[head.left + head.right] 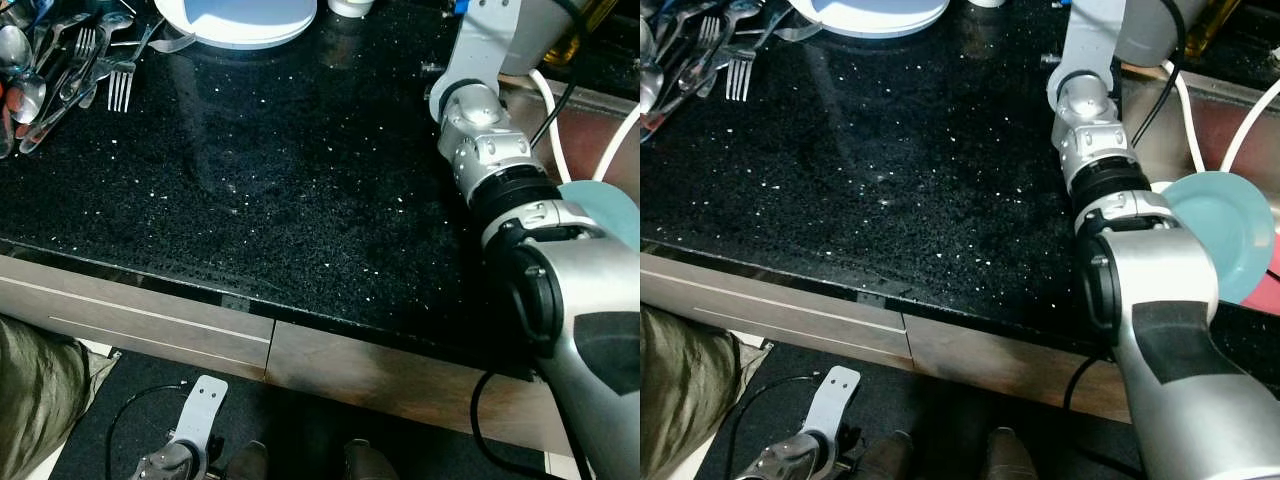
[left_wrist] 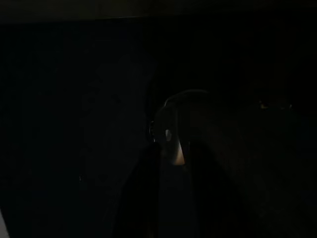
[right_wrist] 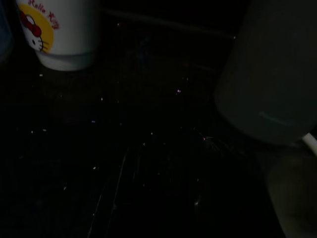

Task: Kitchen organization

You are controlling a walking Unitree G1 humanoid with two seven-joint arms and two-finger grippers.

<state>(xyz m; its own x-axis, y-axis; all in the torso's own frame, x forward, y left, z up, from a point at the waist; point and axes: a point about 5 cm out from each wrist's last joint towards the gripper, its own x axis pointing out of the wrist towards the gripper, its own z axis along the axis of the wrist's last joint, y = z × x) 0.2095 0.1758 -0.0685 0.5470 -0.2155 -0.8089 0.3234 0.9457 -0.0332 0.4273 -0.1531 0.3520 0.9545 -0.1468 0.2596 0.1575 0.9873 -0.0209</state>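
Right now a black speckled desk is filling the head views, with drawer fronts running along its near edge. At the far left corner a heap of cutlery is lying tangled; two forks are clearly showing, their long axes running roughly front to back one with its tines pointing toward the near edge, the other toward the far edge, and at least two spoons are lying beside them with bowls up; the rest of the heap is too jumbled to count. A stack of white plates is sitting at the far edge, just beside the cutlery; how many are in the stack cannot be told. One teal plate is lying to the right, near white cables, partly behind the right arm.

That arm is reaching forward across the desk's right side. The right gripper's fingers are not distinguishable, so I cannot tell whether it is open or closed. Its wrist camera is looking at one white cup with a cartoon cat print standing upright on the desk, and one dark rounded container well apart from it.

The left gripper is hanging low in front of the drawers, above the dark floor; its state cannot be told. The left wrist view is nearly black.
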